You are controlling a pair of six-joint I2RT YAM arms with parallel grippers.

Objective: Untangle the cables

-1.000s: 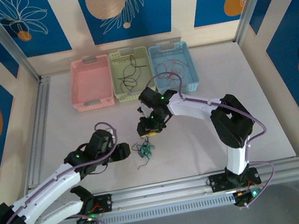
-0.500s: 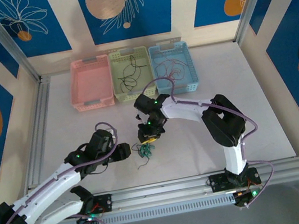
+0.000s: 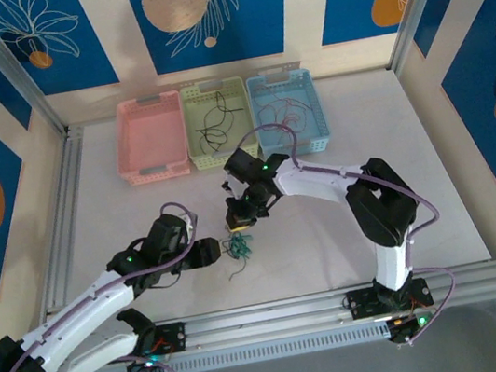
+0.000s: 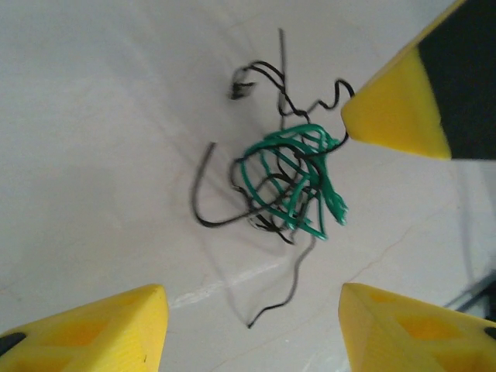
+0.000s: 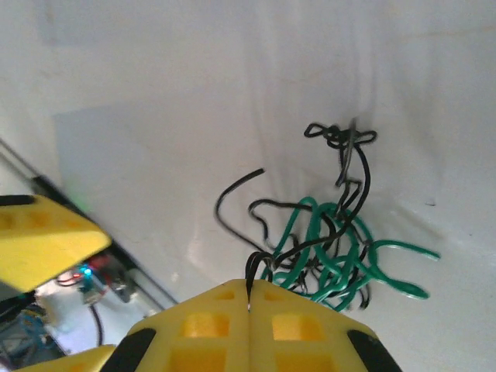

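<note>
The cables [image 3: 237, 249], a green and black knot, are seen on the table [image 3: 333, 248] near its middle. A black strand is pinched between the closed jaws of the right gripper [image 5: 249, 288]. The left gripper [image 3: 211, 251] is placed just left of the knot, jaws apart.

Far side: pink basket [image 3: 150, 141], green basket [image 3: 222, 160], blue basket [image 3: 280, 75].

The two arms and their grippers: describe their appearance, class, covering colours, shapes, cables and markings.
The left arm and right arm have white links and black joints, with a purple cable looping along each and small green lights. The left gripper and right gripper have wedge-shaped yellow fingers with black patches and square recesses.
</note>
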